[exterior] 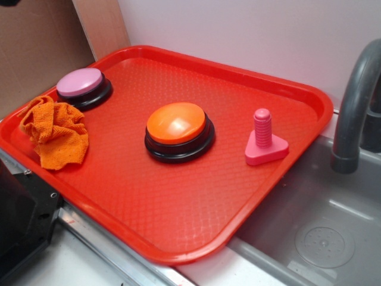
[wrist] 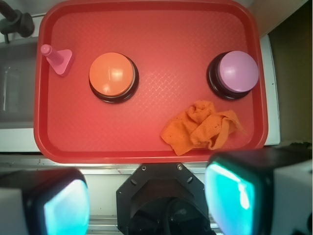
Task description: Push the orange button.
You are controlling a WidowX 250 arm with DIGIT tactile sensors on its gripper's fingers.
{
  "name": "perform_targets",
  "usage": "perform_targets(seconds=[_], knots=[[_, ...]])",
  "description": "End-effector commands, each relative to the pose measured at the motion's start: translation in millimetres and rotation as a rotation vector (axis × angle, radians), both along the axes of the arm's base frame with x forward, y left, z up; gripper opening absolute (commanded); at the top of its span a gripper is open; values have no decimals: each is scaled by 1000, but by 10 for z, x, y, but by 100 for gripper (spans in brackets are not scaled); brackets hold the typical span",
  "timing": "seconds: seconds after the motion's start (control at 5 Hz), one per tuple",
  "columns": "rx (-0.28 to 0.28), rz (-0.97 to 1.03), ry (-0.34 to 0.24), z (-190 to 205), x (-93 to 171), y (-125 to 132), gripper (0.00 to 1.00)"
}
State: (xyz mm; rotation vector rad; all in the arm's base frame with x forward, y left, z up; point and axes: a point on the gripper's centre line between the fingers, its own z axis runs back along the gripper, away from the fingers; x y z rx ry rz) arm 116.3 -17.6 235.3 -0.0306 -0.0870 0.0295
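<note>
The orange button [exterior: 177, 123] has a glossy orange dome on a black ring base and sits near the middle of the red tray [exterior: 178, 226]. In the wrist view the orange button [wrist: 112, 74] lies left of centre on the tray [wrist: 98, 147]. My gripper [wrist: 146, 200] hangs high above the tray's near edge, well short of the button. Its two fingers [wrist: 234, 196] with cyan pads stand wide apart, open, with nothing between them. The gripper itself does not show in the exterior view.
A pink-topped button [exterior: 80, 83] and a crumpled orange cloth [exterior: 55, 131] occupy the tray's left side. A pink toy bolt [exterior: 265, 140] stands right of the orange button. A grey sink [exterior: 321, 232] with a faucet [exterior: 351, 107] lies to the right. A black object [exterior: 24, 220] sits at the lower left.
</note>
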Motion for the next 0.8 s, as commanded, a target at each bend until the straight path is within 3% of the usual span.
perform_targets(seconds=[0.0, 0.2, 0.4, 0.6], knots=[[0, 0, 0, 0, 0, 0, 100], [-17, -199, -12, -472, 500, -479, 100], [-52, -315, -44, -868, 952, -739, 100], [-87, -332, -27, -1149, 1116, -789, 100]])
